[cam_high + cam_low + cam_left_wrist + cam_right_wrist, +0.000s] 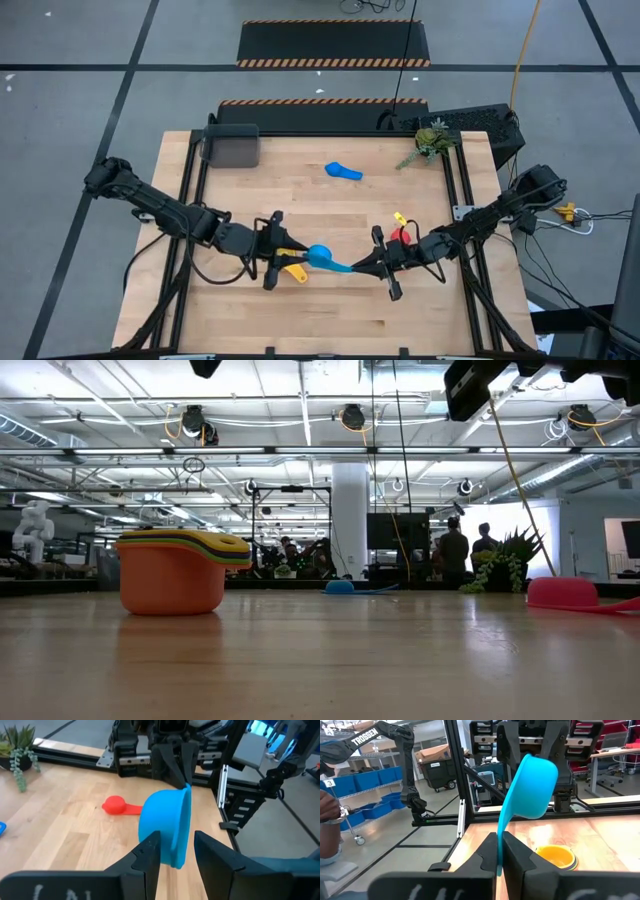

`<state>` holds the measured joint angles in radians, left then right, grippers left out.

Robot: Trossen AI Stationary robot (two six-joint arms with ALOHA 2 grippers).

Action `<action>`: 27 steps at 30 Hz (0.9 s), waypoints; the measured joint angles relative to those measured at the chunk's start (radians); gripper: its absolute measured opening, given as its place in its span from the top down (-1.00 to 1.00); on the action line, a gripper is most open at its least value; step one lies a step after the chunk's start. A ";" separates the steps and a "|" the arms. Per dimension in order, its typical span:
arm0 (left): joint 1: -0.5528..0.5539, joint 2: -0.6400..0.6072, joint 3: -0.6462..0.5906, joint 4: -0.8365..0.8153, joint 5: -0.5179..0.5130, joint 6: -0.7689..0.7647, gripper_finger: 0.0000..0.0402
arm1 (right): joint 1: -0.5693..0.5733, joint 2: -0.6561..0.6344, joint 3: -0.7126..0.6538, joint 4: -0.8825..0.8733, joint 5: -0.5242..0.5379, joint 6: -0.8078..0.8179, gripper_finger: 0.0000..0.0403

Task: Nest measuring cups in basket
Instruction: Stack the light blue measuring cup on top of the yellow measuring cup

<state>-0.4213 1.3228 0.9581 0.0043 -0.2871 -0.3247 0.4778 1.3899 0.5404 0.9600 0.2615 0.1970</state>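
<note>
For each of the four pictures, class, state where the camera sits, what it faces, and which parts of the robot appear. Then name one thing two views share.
High view: above the table, facing straight down; both arms show, meeting mid-table.
Low view: at tabletop height, facing the room; dark arm parts at the top edge only.
Left wrist view: on the left arm, facing the right hand; the left hand brackets the cup's rim.
Right wrist view: on the right arm, facing the left arm; the right hand pinches the handle.
Shared: the light blue cup in both wrist views.

green plant sprig (pixel 433 140), wooden table (pixel 300 310)
</note>
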 joint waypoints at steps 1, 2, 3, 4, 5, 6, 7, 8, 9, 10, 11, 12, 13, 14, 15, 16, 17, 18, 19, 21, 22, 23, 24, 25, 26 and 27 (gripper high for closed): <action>0.000 0.000 0.000 -0.006 0.000 -0.003 0.38 | 0.000 0.000 0.000 0.000 0.000 0.000 1.00; 0.000 0.000 0.000 -0.010 0.000 -0.004 0.38 | 0.000 0.000 0.000 0.001 0.000 0.000 1.00; 0.000 0.000 0.000 -0.011 0.000 -0.006 0.38 | 0.000 0.000 0.000 0.001 0.000 0.000 1.00; 0.000 0.000 0.000 -0.011 0.000 -0.006 0.38 | 0.000 0.000 0.000 0.001 0.000 0.000 1.00; 0.000 0.000 0.000 -0.012 0.000 -0.005 0.38 | 0.000 0.000 0.000 0.001 0.000 0.000 1.00; 0.000 0.000 0.000 -0.012 0.000 -0.005 0.38 | 0.000 0.000 0.000 0.001 0.000 0.000 1.00; 0.000 0.000 0.000 -0.015 0.000 -0.006 0.38 | 0.000 0.000 0.000 0.001 0.000 0.000 1.00; 0.000 0.000 0.000 -0.018 0.000 -0.006 0.38 | 0.000 0.000 0.000 0.001 0.000 0.000 1.00; 0.000 0.000 0.000 -0.022 0.000 -0.007 0.38 | 0.000 0.000 0.000 0.001 0.000 0.000 1.00; 0.000 0.000 0.000 -0.027 0.000 -0.010 0.38 | 0.000 0.000 0.000 0.001 0.000 0.000 1.00; 0.000 0.000 0.000 -0.031 0.000 -0.010 0.38 | 0.000 0.000 0.000 0.001 0.000 -0.001 1.00; 0.000 0.000 0.000 -0.033 0.000 -0.010 0.39 | 0.000 0.000 0.000 0.002 0.000 -0.001 1.00; 0.000 0.000 0.000 -0.033 0.000 -0.010 0.40 | 0.000 0.000 0.000 0.002 0.000 -0.001 1.00; 0.000 0.000 0.000 -0.033 0.000 -0.010 0.42 | 0.000 0.000 0.000 0.002 0.000 -0.001 1.00; 0.000 0.000 0.000 -0.033 0.000 -0.010 0.46 | 0.000 0.000 0.000 0.002 -0.001 -0.001 1.00; 0.000 0.000 0.000 -0.033 -0.001 -0.010 0.51 | 0.000 0.000 0.000 0.002 -0.001 -0.001 1.00; 0.000 0.000 0.000 -0.033 -0.001 -0.010 0.58 | 0.000 0.000 0.000 0.002 -0.002 -0.001 1.00; 0.000 0.000 0.000 -0.033 -0.001 -0.010 0.65 | 0.000 0.000 0.000 0.002 -0.002 -0.001 1.00; 0.000 0.000 0.000 -0.033 -0.001 -0.007 0.74 | 0.000 0.000 0.000 0.002 -0.002 -0.001 1.00; 0.000 0.000 0.000 -0.033 0.002 0.004 0.90 | 0.000 0.000 0.000 0.000 -0.002 -0.001 1.00; 0.000 0.000 0.000 -0.033 0.006 0.009 0.94 | 0.000 0.000 0.000 -0.002 -0.002 -0.002 1.00; -0.002 0.000 0.000 -0.032 0.008 0.009 0.94 | 0.000 0.000 0.000 -0.002 -0.002 -0.004 1.00; -0.002 0.000 0.000 -0.032 0.008 0.009 0.94 | 0.000 0.000 0.000 -0.002 -0.003 -0.004 1.00; -0.001 0.000 0.000 -0.033 0.008 0.011 0.93 | 0.000 0.000 0.000 -0.002 -0.002 -0.005 1.00; 0.000 0.000 0.000 -0.033 0.008 0.015 0.92 | 0.000 0.000 0.000 -0.002 -0.002 -0.009 1.00; 0.000 0.000 0.000 -0.033 0.010 0.017 0.92 | 0.000 0.000 0.000 -0.002 -0.002 -0.015 1.00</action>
<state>-0.4210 1.3224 0.9581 -0.0284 -0.2775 -0.3079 0.4778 1.3899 0.5400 0.9585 0.2592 0.1823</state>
